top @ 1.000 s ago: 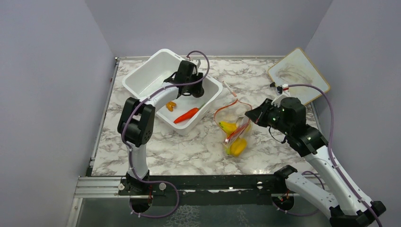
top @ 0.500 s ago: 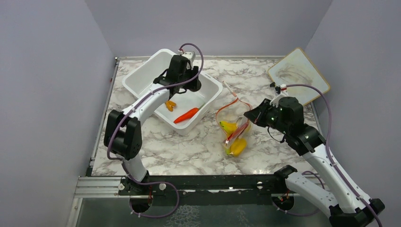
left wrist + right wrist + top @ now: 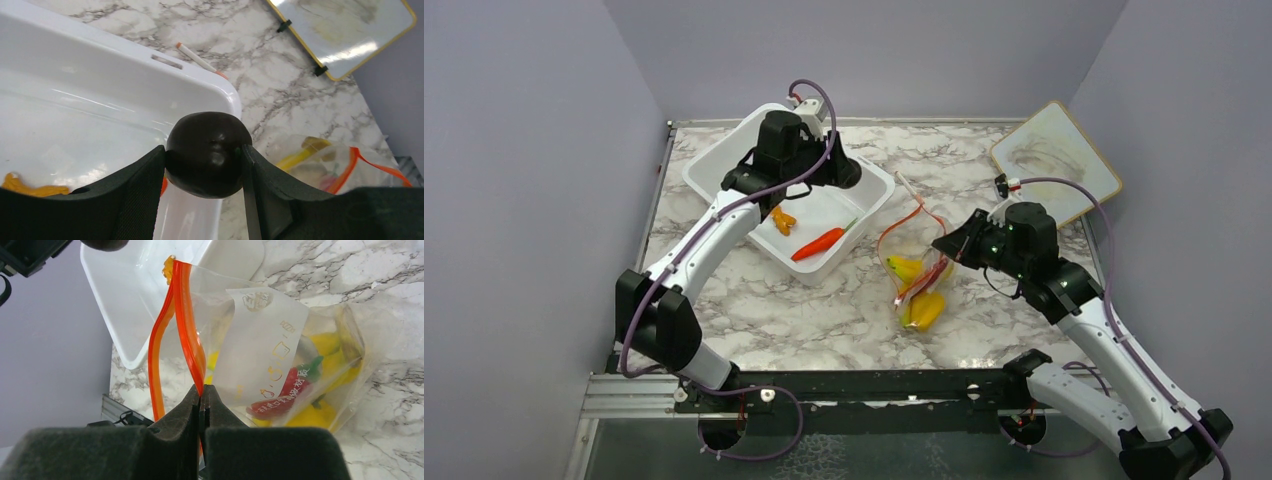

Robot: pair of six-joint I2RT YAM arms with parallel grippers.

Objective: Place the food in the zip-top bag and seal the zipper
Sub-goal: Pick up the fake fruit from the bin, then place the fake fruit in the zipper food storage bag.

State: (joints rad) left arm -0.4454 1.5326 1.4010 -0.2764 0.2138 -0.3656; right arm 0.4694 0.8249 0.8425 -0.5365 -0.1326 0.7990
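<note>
Near right on the worktop [image 3: 824, 310], the clear, floppy zip-top bag [image 3: 919, 285] lay slumped, with the banana [image 3: 906, 268], yellow pepper [image 3: 927, 310] and red chili [image 3: 272, 402] inside. The right claw [image 3: 201, 390], pressed together, pinched the zipper [image 3: 192, 347], holding the mouth agape. Farther left, over the white tub [image 3: 724, 160], the left claw [image 3: 202, 152] pinched the dark brown round fruit [image 3: 209, 142]. Loading seemed underway: next, the fruit needed carrying right and dropping through the mouth. The long red pepper and orange bits [image 3: 782, 218] waited in the tub.

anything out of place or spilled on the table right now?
Nothing spilled or damaged. The whiteboard sits skewed at the far right corner, and a pen lies loose between the tub and the zip-top bag.
</note>
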